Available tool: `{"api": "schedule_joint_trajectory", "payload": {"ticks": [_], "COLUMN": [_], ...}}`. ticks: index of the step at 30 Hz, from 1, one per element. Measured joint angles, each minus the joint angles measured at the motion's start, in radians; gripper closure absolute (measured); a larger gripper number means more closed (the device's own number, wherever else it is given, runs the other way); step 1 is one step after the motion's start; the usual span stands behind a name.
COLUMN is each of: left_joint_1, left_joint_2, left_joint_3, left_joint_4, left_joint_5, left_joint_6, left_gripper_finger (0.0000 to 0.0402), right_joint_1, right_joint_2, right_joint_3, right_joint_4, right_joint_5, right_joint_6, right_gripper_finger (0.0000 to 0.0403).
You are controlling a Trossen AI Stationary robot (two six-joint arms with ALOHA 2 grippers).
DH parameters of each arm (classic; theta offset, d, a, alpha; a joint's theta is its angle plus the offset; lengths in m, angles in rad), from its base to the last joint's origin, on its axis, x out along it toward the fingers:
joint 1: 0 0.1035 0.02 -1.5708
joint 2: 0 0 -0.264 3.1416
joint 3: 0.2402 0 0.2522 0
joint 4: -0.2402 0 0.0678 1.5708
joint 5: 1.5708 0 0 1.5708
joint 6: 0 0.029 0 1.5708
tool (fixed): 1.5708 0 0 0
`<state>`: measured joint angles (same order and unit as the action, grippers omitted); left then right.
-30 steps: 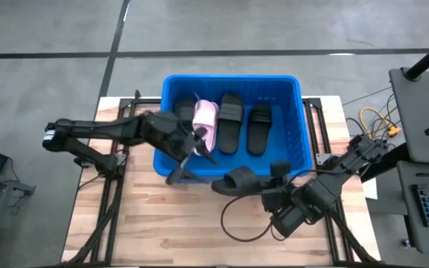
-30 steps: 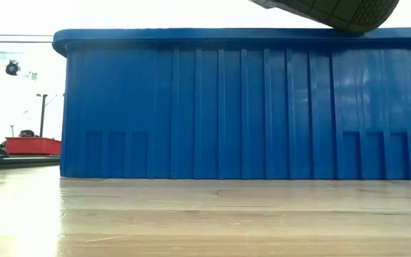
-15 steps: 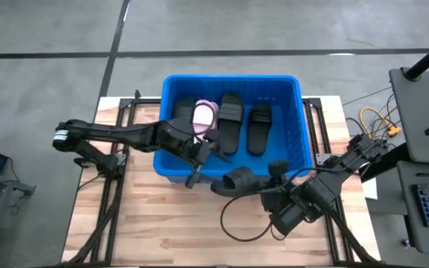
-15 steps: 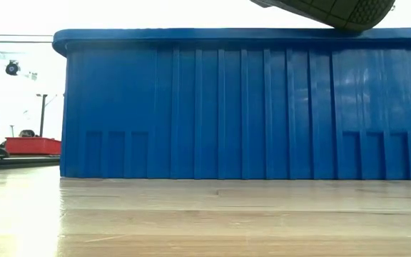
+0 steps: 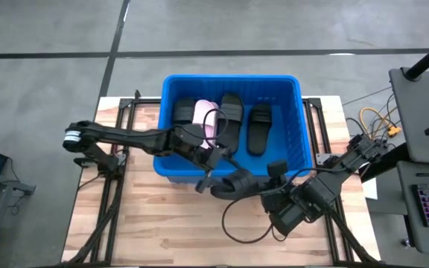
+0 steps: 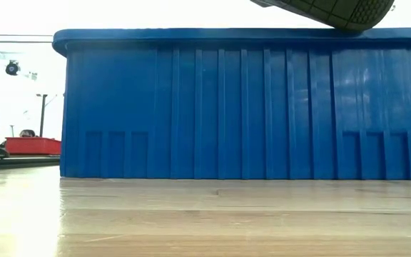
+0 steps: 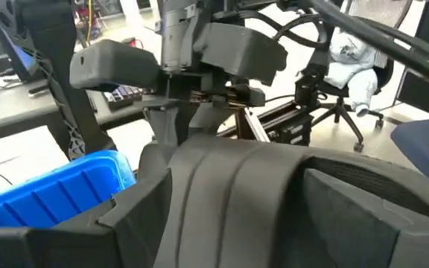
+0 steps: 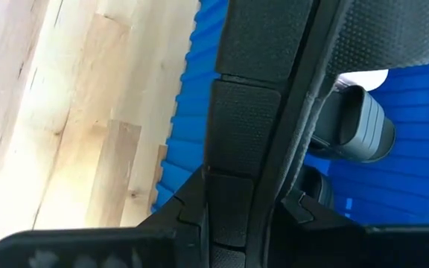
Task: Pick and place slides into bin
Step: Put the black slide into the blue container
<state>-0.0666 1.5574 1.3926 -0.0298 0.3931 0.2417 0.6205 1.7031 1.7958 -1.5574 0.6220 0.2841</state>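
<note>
**Black slide held at the bin's front rim**

My right gripper (image 5: 263, 186) is pinching a black slide (image 5: 238, 181) and holding it over the front wall of the blue bin (image 5: 296, 119), above the wooden table (image 5: 162, 231). From table height, the slide's ribbed sole (image 6: 334, 10) shows just over the rim at the bin's right end. In my right wrist view the slide (image 8: 267, 89) runs down the middle of the frame, with the bin's ribbed wall (image 8: 192, 97) beside it.

My left gripper (image 5: 213, 165) is right beside that same slide at the front rim; its fingers are spread.

Inside the bin lie a pink slide (image 5: 205, 116) and three black slides (image 5: 259, 126), side by side.
</note>
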Motion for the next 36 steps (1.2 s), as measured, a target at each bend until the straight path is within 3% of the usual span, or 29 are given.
{"api": "schedule_joint_trajectory", "payload": {"ticks": [11,20,30,36], "left_joint_1": [0.001,0.002,0.007,0.008], "left_joint_2": [0.040,0.034,0.024,0.013], "left_joint_3": [-0.005,-0.007,-0.007,-0.008], "left_joint_4": [0.013,0.003,-0.036,-0.067], "left_joint_5": [-0.001,-0.082,-0.087,-0.084], "left_joint_6": [0.000,0.001,0.000,0.004], "left_gripper_finger": [0.0232,0.0327,0.0338,0.0339], "right_joint_1": [0.000,0.000,0.001,0.002], "right_joint_2": [0.000,0.000,0.003,0.003], "right_joint_3": [-0.001,0.000,0.020,0.019], "right_joint_4": [0.001,0.002,-0.024,-0.024], "right_joint_5": [0.006,0.043,0.194,0.219], "right_joint_6": [0.000,0.023,-0.012,-0.011], "right_gripper_finger": [0.0337,0.0337,0.0338,0.0338]}}
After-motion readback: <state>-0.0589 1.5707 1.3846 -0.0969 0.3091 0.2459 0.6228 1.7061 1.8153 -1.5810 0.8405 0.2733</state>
